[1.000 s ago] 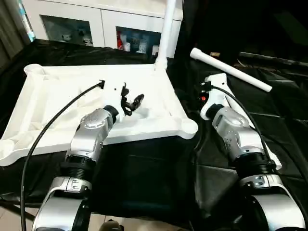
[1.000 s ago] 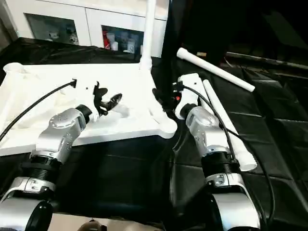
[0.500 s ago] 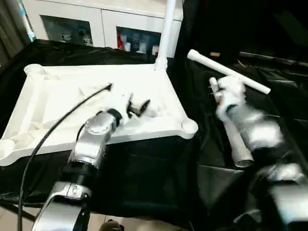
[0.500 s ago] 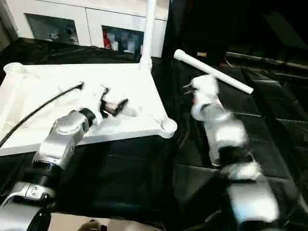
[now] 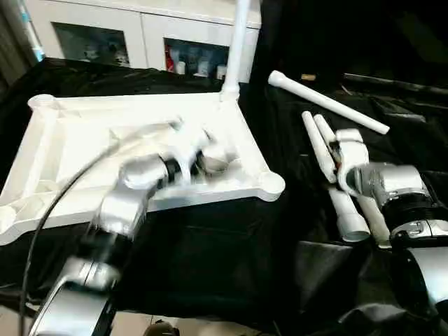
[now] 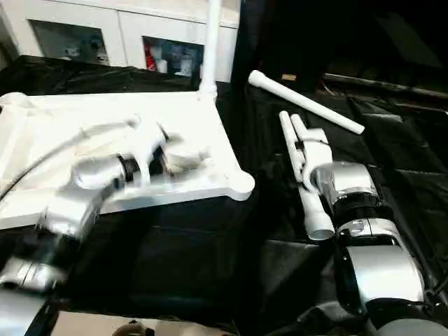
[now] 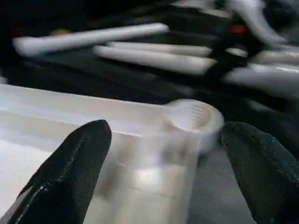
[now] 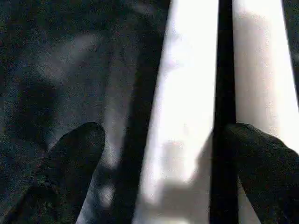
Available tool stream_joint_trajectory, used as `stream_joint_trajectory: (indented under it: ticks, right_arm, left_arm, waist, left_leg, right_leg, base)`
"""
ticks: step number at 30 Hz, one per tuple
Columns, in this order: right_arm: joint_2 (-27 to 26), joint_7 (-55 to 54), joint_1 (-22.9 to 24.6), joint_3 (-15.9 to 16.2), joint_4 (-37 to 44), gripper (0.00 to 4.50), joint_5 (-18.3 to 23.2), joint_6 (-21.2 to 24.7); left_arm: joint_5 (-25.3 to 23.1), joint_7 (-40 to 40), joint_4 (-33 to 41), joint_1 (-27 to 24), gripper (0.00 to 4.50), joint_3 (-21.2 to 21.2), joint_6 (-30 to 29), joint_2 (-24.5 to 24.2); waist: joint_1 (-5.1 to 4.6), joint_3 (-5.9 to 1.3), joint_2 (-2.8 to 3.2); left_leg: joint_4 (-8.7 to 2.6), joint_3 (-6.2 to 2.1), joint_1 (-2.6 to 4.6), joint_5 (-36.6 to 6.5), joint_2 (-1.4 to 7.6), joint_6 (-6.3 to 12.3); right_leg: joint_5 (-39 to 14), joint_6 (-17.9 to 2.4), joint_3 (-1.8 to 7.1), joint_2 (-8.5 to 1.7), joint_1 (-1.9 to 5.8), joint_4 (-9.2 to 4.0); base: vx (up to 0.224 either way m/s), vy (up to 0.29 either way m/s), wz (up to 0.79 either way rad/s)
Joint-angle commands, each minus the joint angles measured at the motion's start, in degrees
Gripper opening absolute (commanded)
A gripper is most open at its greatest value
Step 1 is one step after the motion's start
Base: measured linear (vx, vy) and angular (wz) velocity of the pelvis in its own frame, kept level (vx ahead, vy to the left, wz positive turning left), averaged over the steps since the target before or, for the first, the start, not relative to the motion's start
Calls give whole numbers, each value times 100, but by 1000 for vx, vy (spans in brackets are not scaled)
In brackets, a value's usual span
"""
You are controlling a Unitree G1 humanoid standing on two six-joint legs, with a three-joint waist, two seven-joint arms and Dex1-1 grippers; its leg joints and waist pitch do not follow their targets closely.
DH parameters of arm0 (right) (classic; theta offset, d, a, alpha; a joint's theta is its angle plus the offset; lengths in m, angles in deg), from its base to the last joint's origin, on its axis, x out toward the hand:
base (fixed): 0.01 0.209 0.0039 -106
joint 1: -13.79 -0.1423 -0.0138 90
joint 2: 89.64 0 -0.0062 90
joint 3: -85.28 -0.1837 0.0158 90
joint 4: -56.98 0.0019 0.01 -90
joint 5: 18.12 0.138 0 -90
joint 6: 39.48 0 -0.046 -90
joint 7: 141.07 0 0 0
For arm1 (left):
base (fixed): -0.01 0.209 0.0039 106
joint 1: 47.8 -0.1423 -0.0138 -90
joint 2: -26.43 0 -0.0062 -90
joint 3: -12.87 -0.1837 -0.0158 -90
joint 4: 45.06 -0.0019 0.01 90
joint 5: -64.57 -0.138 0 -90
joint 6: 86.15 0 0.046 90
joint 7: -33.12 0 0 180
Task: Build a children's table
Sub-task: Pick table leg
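- Your tabletop [image 5: 63, 140] lies underside up at 10 o'clock; 1 leg [image 5: 238, 42] stands fitted.
- Your right gripper [image 8: 159, 163], wide and empty, hovers over 2 legs [image 5: 318, 143] at 3 o'clock: picking 1 is the step.
- Your left gripper [image 7: 159, 163], wide, faces the near socket [image 7: 194, 116]; seat the leg there next.

Left arm [image 5: 133, 189] motion-blurred; bright tabletop [image 5: 56, 140] glare; dim, shadowed right wrist view

forearms: silver, rounded, ribbed black collars
left arm [image 5: 129, 192]: black cable along it
fingers [image 7: 70, 172]: black, blunt, matte
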Motion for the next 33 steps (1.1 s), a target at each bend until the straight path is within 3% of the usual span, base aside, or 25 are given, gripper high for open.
stream_joint_trajectory:
  ticks: [1, 8, 14, 16, 19, 25, 31, 33]
  right_arm:
    - [76, -29, -50, -26, -223, 450, -73, 31]
    - [79, 244, -49, -156, -531, 432, 73, 180]
    - [66, 315, -95, -220, -778, 385, 112, 126]
    - [56, 277, -92, -276, -799, 351, 124, 93]
    - [52, -21, -72, -533, -901, 344, 242, -111]
    - [22, -93, -34, -690, -983, 280, 357, -261]
    - [6, -257, -127, -1087, -906, 218, 627, -685]
    - [-25, -176, -225, -1497, -827, 212, 1005, -908]
  left_arm:
    - [118, 323, 310, -18, 431, -156, -186, -93]
    - [144, 548, 444, -28, 437, -194, -404, -164]
    - [381, 946, 717, -37, 444, -243, -743, -317]
    - [369, 988, 746, -43, 450, -252, -767, -329]
    - [444, 1041, 763, -38, 450, -230, -935, -307]
    - [469, 970, 799, -40, 450, -206, -1056, -315]
    - [535, 653, 618, 68, 450, 57, -1288, -138]
    - [645, 403, 424, 201, 450, 259, -1467, 12]
  waist:
    - [6, -457, 20]
    - [7, -444, -1]
    - [13, -448, 29]
    - [10, -445, 45]
    - [13, -446, 38]
    - [3, -440, 28]
    - [-15, -449, 11]
    - [-17, -456, 26]
  left_leg:
    - [-363, -60, 88, -370, 296, -81]
    - [-374, -55, 89, -514, 291, -150]
    - [-370, -51, 85, -469, 294, -144]
    - [-372, -51, 84, -494, 296, -157]
    - [-372, -50, 98, -571, 292, -198]
    - [-375, -55, 83, -628, 281, -202]
    - [-363, -53, 75, -604, 274, -171]
    - [-355, -40, 82, -622, 260, -148]
  right_leg:
    - [-527, -1181, 395, -592, 361, -363]
    - [-790, -1039, 396, -569, 365, -391]
    - [-683, -1100, 389, -555, 358, -373]
    - [-689, -1092, 389, -552, 358, -381]
    - [-814, -1064, 393, -561, 351, -393]
    - [-928, -1016, 388, -552, 354, -406]
    - [-915, -979, 387, -551, 355, -406]
    - [-841, -987, 392, -536, 355, -405]
  base:
    - [0, 0, 0]
    - [0, 0, 0]
    - [0, 0, 0]
    - [0, 0, 0]
    - [0, 0, 0]
    - [0, 0, 0]
    - [0, 0, 0]
    - [0, 0, 0]
